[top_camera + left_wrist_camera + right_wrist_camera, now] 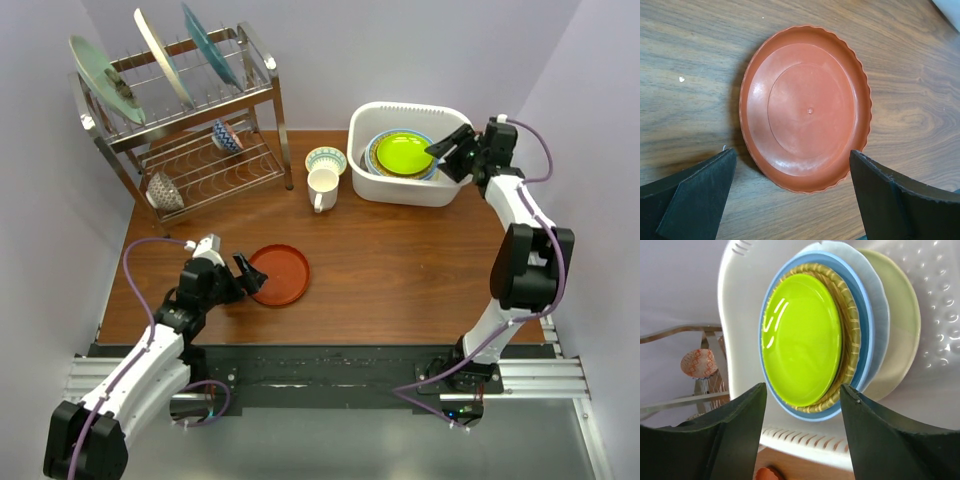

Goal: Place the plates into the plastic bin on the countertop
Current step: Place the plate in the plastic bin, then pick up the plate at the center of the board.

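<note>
A red-orange plate (280, 274) (805, 107) with a scalloped rim lies flat on the countertop (400, 270). My left gripper (245, 272) (792, 162) is open just short of the plate's near edge, one finger on each side and neither touching it. The white plastic bin (400, 108) (740, 300) at the back right holds a stack of plates. A lime green plate (405, 153) (800, 340) is on top, over a yellow woven one (850, 330), a blue-rimmed one (867, 325) and paler ones. My right gripper (447, 152) (802, 392) hangs open at the bin's right rim, holding nothing.
A metal wire dish rack (190, 130) stands at the back left, with three plates on edge on top and small bowls below. A white mug (322, 188) and a patterned bowl (326, 160) sit between the rack and the bin.
</note>
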`<action>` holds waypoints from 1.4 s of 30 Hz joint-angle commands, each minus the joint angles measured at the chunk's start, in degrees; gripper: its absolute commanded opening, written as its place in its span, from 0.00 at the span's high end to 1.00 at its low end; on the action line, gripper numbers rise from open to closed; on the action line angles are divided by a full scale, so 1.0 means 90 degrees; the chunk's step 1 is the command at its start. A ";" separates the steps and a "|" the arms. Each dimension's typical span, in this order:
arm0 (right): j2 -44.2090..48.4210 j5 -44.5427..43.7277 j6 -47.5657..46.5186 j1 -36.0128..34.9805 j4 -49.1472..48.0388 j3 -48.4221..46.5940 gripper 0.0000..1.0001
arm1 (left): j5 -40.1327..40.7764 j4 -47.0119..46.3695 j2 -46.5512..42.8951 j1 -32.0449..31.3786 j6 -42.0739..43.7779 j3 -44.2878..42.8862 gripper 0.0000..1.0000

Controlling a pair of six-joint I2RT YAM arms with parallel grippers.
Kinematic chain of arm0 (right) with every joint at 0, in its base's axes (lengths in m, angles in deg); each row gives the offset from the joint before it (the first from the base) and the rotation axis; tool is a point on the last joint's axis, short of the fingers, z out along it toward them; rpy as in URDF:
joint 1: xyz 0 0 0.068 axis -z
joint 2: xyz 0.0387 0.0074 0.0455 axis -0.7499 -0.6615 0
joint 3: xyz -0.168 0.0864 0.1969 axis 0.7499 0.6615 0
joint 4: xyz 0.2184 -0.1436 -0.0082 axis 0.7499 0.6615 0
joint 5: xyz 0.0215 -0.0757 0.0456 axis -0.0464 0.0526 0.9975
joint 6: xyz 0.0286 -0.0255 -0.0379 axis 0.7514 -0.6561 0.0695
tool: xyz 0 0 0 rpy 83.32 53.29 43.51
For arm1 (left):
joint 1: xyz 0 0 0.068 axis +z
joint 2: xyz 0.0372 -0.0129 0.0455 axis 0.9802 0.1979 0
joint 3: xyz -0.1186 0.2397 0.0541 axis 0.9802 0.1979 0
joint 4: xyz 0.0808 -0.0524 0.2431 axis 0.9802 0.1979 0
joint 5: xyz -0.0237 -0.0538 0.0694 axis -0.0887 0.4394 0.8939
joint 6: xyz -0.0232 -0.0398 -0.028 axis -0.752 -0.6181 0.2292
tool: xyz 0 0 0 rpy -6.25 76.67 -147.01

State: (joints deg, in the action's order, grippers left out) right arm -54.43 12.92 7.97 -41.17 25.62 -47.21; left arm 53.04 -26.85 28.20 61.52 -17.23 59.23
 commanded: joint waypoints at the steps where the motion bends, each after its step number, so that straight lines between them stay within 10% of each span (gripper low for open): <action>1: 0.0877 -0.0573 -0.0509 0.0006 0.0351 -0.0322 0.34 | 0.0037 0.0003 -0.0092 0.0001 -0.0048 -0.0060 0.00; 24: 0.2744 0.0736 -0.0773 -0.1633 0.0323 0.1552 0.28 | 0.0183 -0.0114 0.0239 0.0001 -0.0058 -0.0187 0.10; 36: 0.2608 0.0716 -0.0714 -0.2834 -0.0351 0.3310 0.29 | 0.0095 -0.0582 0.1167 0.0001 -0.0067 -0.0109 0.47; 42: 0.1934 0.0639 -0.0490 -0.3654 -0.1035 0.3799 0.30 | 0.0037 -0.0720 0.1294 -0.0018 -0.0077 -0.0060 0.50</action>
State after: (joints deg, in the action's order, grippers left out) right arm -33.43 19.06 2.31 -69.45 23.01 -14.77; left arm 53.71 -29.89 39.52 61.52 -17.71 59.21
